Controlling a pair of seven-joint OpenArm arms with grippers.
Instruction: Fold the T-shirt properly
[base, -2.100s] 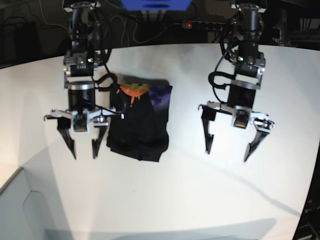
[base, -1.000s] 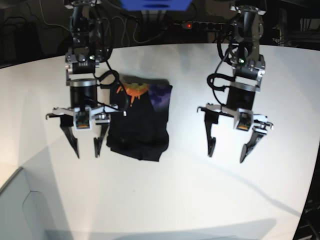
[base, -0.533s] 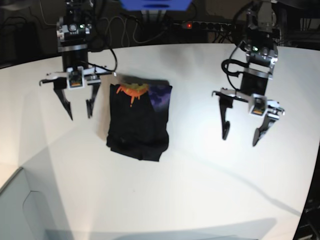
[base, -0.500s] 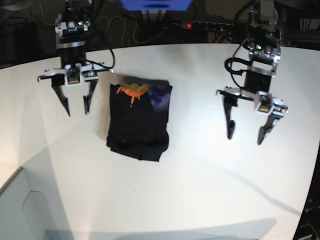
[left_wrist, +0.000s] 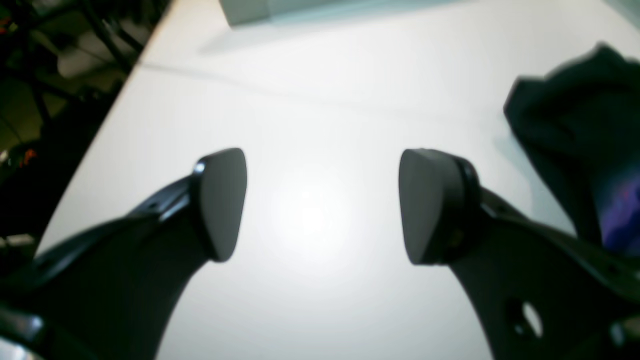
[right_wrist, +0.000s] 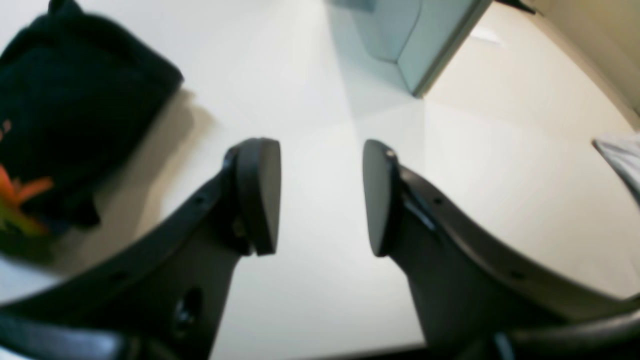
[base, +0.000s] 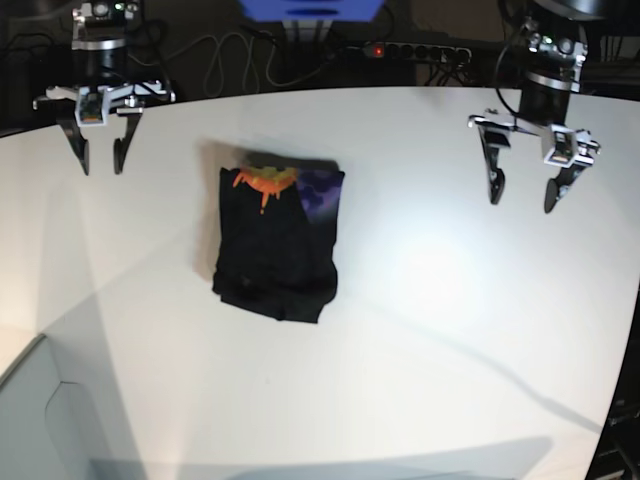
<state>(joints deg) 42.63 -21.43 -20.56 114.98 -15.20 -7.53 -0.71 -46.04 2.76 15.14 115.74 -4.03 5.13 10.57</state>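
Both my claws have pulled back from the folded T-shirt (base: 278, 240) lying on the white table (base: 430, 300), my left gripper (base: 527, 188) and right gripper (base: 97, 160) now far apart near the rear edge, both spread and empty.

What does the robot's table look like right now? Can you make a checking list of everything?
Surface: white table, bare around the shirt.
Job's things: T-shirt folded into a compact black bundle, orange and purple print showing at its far end.
Clutter: nothing seen.
Grippers: left claw open, empty; right claw open, empty; both held apart from the shirt.
Cables: loose wires behind the table.
Surroundings: power strip at the back, pale box at the table's near edge.
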